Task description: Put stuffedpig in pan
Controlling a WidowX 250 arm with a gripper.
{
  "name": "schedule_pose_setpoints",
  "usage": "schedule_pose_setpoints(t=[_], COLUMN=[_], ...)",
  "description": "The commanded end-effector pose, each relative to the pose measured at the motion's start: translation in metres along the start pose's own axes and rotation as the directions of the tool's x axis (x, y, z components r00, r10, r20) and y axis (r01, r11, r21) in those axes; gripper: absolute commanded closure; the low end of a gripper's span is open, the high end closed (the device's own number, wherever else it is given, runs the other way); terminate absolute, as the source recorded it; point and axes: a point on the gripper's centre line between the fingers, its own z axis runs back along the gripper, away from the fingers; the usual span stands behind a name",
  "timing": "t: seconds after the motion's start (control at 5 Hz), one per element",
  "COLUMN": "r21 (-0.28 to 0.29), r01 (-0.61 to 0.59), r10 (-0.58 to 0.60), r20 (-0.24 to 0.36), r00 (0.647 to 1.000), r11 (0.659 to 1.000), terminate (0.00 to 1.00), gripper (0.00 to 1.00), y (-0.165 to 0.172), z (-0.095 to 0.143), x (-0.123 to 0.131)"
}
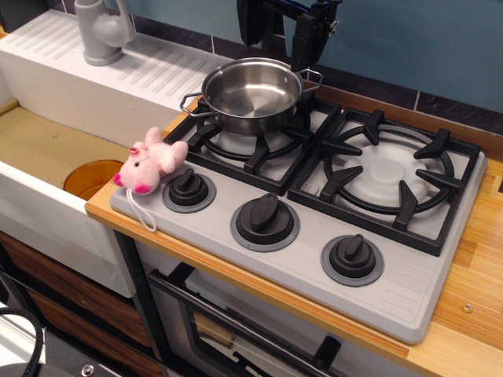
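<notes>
The stuffedpig, a light-pink plush with a darker pink snout and a white string loop, lies on the grey stove top at its front left corner, touching the left knob. The pan, a shiny steel pot with two loop handles, stands empty on the left burner grate. My gripper hangs dark at the top of the view, just behind the pan's far rim and well away from the pig. Its fingertips are wide apart, and nothing shows in them.
The right burner grate is bare. Two more knobs line the stove front. A white sink with a grey faucet lies to the left. A wooden counter edge runs in front, with an oven handle below.
</notes>
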Motion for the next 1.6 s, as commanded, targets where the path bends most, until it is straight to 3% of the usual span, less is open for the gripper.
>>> schedule_pose_setpoints(t=[0.0,0.8,1.4], r21=[0.0,0.065,0.07], r01=[0.0,-0.011,-0.042], r10=[0.0,0.007,0.038], r20=[0.0,0.051,0.06], r00=[1.0,0.999,0.998], r11=[1.0,0.998,0.997], terminate=[0.0,0.0,0.0], gripper=[0.0,0.0,0.0], y=[0.0,0.056,0.06], z=[0.0,0.003,-0.031], x=[0.0,-0.021,-0.063])
